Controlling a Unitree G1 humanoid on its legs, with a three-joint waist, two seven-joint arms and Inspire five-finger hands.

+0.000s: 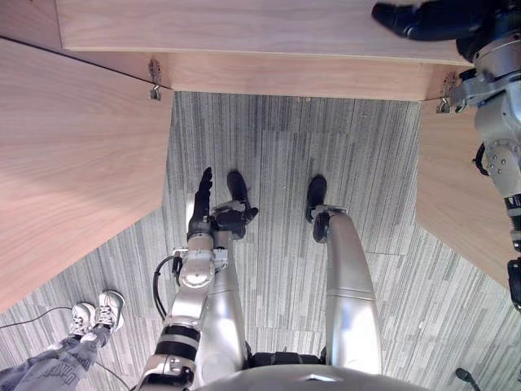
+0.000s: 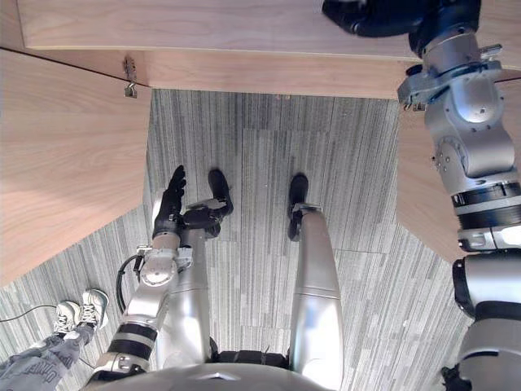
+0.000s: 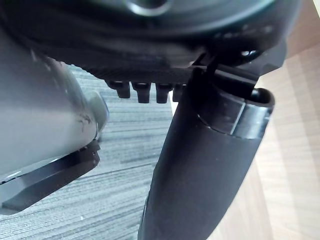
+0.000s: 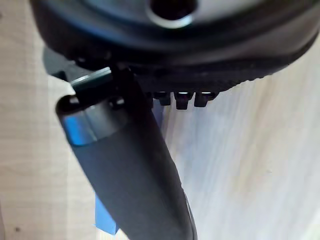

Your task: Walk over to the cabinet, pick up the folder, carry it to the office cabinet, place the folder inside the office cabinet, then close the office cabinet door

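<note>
With the right hand point(image 1: 407, 18) moving open above the wooden cabinet point(image 1: 244, 32), fingers straight and thumb still clear of the blue folder point(image 4: 106, 217) without clamping it, the folder could slip or drop on lifting, while the left hand point(image 1: 201, 208) hangs relaxed.

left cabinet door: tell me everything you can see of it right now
The left cabinet door is a flat panel of light wood grain, laminate by its look, with no handle showing on this face. It stands swung open toward the robot, over grey striped carpet. A metal hinge joins its far corner to the cabinet body. Nothing else touches it; the left hand hangs apart from it, fingers straight.
</note>
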